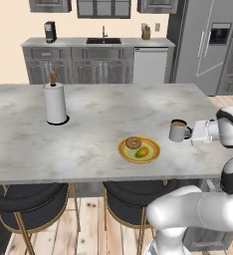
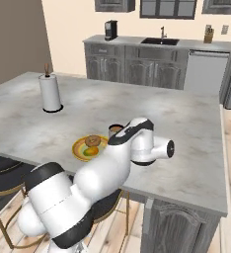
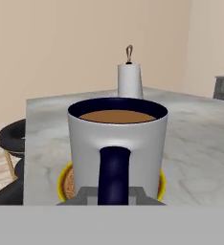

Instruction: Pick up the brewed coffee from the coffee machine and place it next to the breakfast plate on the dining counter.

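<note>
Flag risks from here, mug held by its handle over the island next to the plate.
1. The mug is nearly full of coffee, so a tilt or jolt could slop it onto the island.
2. The gripper is shut on the handle alone, so the mug might swing or slip in the grip.
3. The plate sits close to the mug, so lowering off-line could clip its rim.

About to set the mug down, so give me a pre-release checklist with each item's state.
1. Gripper shut on the brewed coffee by its handle: ok.
2. Mug upright, coffee level: ok.
3. Mug over the dining counter: ok.
4. Mug beside the breakfast plate, not over it: ok.
5. Mug base touching the counter: cannot tell.
6. Paper-towel roll well away from the drop spot: ok.
</note>
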You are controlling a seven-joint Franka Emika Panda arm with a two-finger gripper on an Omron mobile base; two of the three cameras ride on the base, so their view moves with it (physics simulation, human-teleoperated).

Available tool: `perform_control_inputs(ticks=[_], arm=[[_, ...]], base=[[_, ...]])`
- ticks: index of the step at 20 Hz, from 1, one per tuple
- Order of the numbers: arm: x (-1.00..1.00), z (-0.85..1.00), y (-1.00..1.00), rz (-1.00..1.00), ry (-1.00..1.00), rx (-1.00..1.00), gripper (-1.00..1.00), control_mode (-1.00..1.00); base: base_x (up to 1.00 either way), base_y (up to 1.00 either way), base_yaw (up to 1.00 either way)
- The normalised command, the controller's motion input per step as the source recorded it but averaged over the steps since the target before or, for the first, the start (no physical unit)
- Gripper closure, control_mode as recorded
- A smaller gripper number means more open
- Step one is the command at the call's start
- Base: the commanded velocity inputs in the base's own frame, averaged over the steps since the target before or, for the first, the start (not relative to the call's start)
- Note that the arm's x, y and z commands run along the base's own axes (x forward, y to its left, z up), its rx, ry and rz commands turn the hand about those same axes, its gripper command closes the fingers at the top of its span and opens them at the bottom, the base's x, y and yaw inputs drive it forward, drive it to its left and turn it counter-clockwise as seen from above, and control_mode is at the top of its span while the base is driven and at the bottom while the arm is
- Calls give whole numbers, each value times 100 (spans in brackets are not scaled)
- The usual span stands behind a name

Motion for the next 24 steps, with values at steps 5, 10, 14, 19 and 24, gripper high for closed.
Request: perform_control_inputs(ticks=[5,10,14,19,24], arm=[[31,-31,-17,0,0,0,100,-100],[35,-38,-2,0,0,0,100,-100],[39,-36,-1,0,0,0,100,-100],[39,-30,-13,0,0,0,100,-100],[33,-29,-23,0,0,0,100,-100]], base=[[0,0,0],[0,0,0],[0,0,0],[0,0,0],[0,0,0]])
